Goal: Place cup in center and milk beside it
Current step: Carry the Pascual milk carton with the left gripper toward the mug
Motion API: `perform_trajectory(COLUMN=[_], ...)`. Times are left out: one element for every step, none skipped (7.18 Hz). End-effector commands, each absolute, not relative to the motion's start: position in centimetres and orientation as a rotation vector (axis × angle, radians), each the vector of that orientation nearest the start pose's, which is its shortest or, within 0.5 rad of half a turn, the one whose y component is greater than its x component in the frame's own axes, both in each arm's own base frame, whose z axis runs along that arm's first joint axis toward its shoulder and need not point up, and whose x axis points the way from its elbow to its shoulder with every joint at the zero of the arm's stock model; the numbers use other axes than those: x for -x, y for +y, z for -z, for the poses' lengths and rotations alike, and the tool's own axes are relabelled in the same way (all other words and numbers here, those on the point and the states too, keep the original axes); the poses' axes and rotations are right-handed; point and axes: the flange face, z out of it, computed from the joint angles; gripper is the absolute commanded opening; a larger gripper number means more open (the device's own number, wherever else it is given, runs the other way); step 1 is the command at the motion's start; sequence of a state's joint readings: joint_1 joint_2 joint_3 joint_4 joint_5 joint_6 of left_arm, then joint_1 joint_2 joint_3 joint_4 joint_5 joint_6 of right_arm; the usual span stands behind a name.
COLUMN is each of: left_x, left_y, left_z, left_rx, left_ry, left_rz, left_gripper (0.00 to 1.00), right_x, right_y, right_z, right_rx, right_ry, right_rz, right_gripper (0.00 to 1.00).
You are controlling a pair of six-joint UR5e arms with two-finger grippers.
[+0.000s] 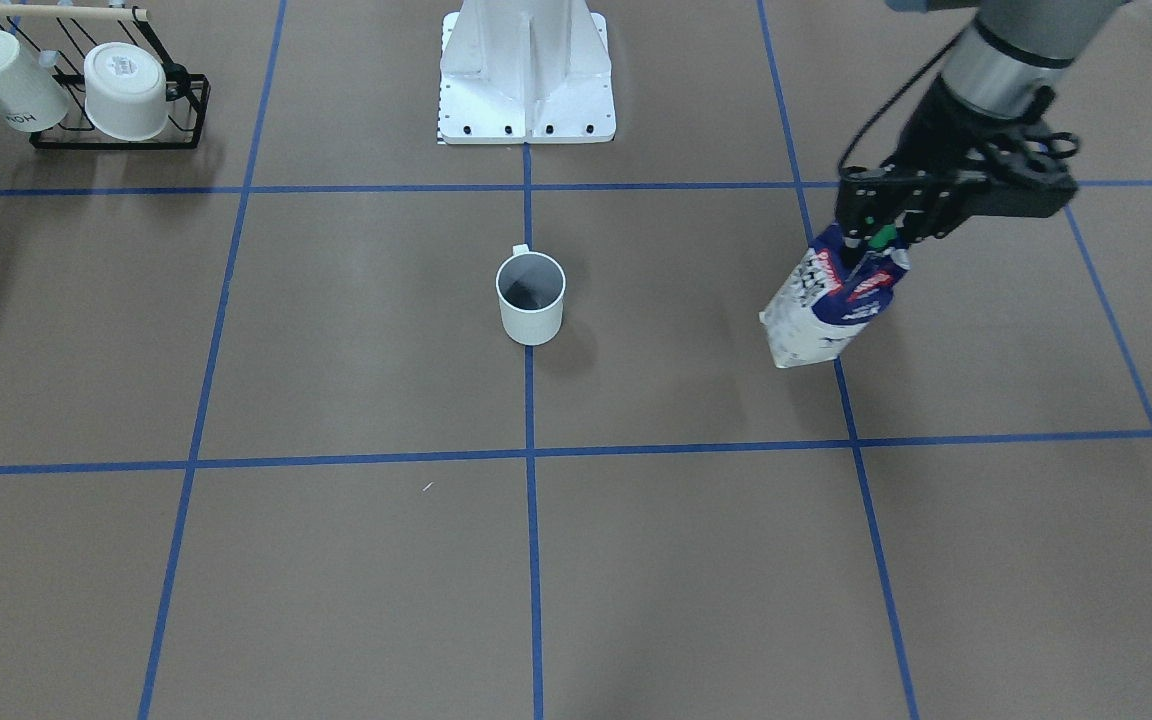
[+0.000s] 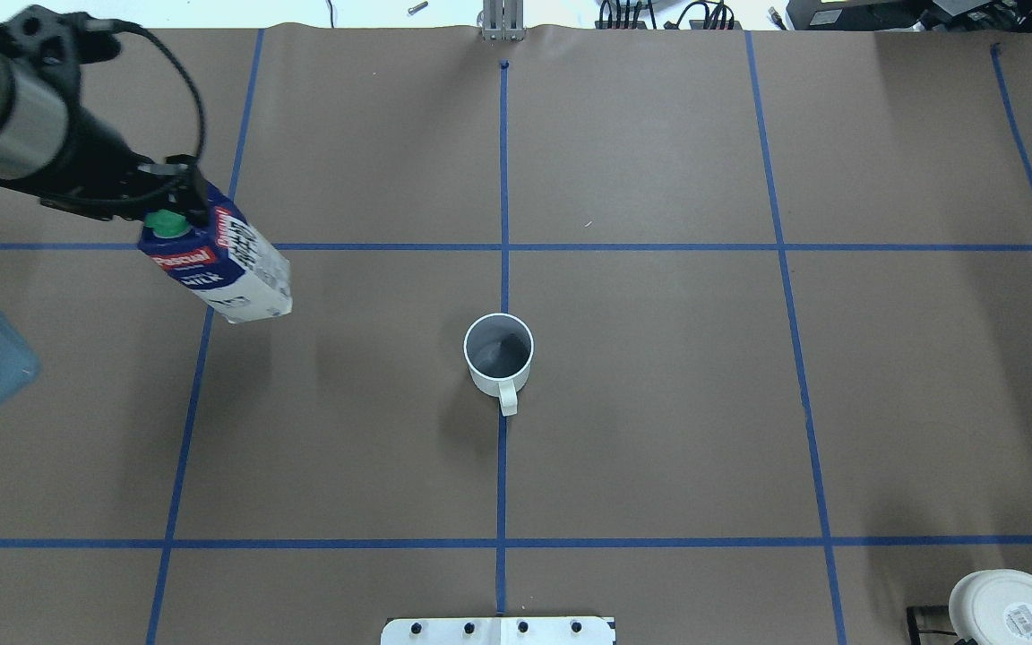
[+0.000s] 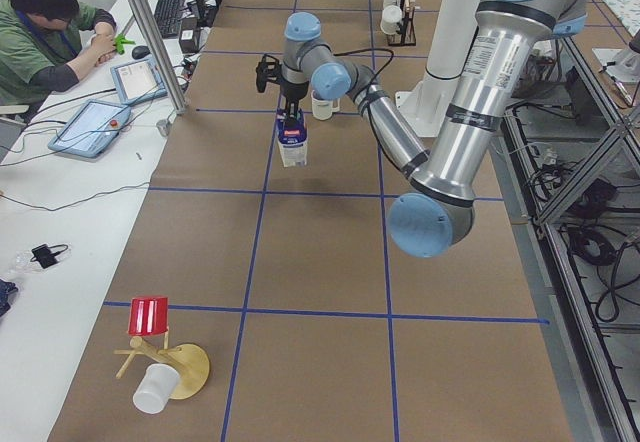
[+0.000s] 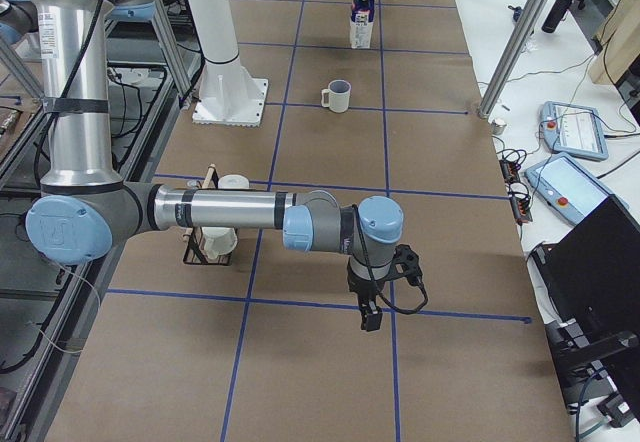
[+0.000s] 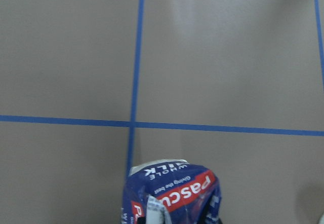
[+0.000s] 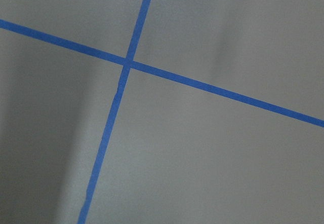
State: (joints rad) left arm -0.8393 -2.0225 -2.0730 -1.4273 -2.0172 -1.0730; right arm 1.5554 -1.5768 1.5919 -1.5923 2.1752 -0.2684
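The cup is a plain white mug standing upright on the blue tape line that splits the center, handle toward the robot base. It also shows in the overhead view. My left gripper is shut on the top of the milk, a blue and white carton with a green cap, held tilted over a grid line to the cup's left in the overhead view. The left wrist view shows the carton's top. My right gripper points down at bare paper, far from both; I cannot tell whether it is open.
A black wire rack with two other white cups stands near the table corner on my right. The white robot base is behind the cup. A wooden stand with a cup sits at the table's left end. An operator sits at the side desk.
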Motion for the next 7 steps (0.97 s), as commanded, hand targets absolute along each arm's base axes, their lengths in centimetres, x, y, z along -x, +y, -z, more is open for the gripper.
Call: perform_trajectory(left_x=[-42.4,-44.2,-45.4,-45.6,-45.6,-46.0,-46.3], left_y=[-43.7,-43.2,-43.0,-42.8,-42.7,-42.3,-42.0], left_z=[-15.2,-14.9,-13.9,-13.7,-13.3,-13.2,-12.9], left_rx=[-0.15,-0.148,-0.148,-0.146,-0.149,-0.144,-0.15], left_ry=[0.821,0.814,0.821,0.824,0.833,0.836,0.855], left_rz=[0.127,0.106,0.091,0.084,0.08,0.072,0.066], left_gripper=[0.0,0.0,0.0,0.0,0.0,0.0,0.0], right_x=[-6.9,-6.9,-6.9,-6.9,-6.9,-6.9,-6.9], right_y=[-49.0,-49.0,-49.0,-49.0,-49.1,-49.1,-49.0], right_z=[-66.5,-66.5,-66.5,-66.5,-66.4,-66.4,-66.5], right_rx=[-0.069,-0.069,-0.069,-0.069,-0.071,-0.071,-0.069], right_ry=[-0.602,-0.602,-0.602,-0.602,-0.602,-0.602,-0.602], right_rz=[0.273,0.273,0.273,0.273,0.273,0.273,0.273], right_gripper=[1.0,1.0,1.0,1.0,1.0,1.0,1.0])
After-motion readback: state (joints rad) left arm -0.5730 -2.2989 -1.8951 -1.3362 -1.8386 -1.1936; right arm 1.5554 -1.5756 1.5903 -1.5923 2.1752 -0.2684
